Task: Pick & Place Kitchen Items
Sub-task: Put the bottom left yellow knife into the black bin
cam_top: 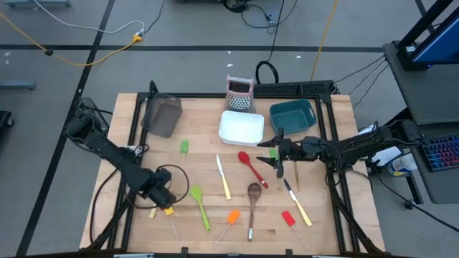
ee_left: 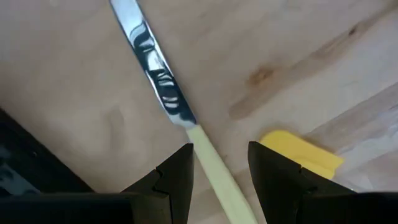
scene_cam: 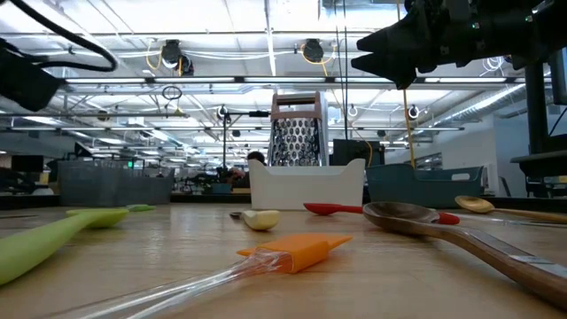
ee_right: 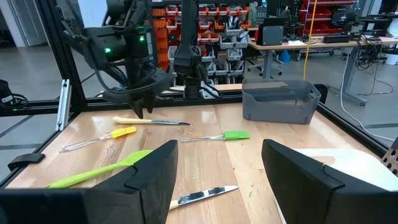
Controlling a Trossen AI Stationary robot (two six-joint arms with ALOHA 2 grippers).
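Cream-handled steel-bladed knife flat on the pale wooden tabletop, front-left area, handle lying between the two dark fingers of the left end effector. Fingers apart, straddling the handle, not clamped on it; a thin gap visible on each side. Clear-handled spatula with yellow head just beside the knife, apart from it.

Right end effector raised above the tabletop right of centre, fingers part open, holding nothing. Red plastic spoon just beside it in the high view, flat on the wood.

Rest of the utensils loose on the tabletop, none held:
- long light-green spatula, left of centre at the front
- clear-handled spatula with orange head, front centre
- dark wooden spoon, between the orange spatula and the red-headed one
- clear-handled spatula with red head, front right
- second cream-handled knife, centre, left of the red spoon
- third cream-handled knife, right, just behind the red spatula head
- small clear-handled spatula with green head, left of the white bin

Back row: dark grey bin at left, white rectangular bin at centre, teal bin to its right, upright pink-and-silver box grater just behind the white bin. Cannot tell whether any bin contains anything.
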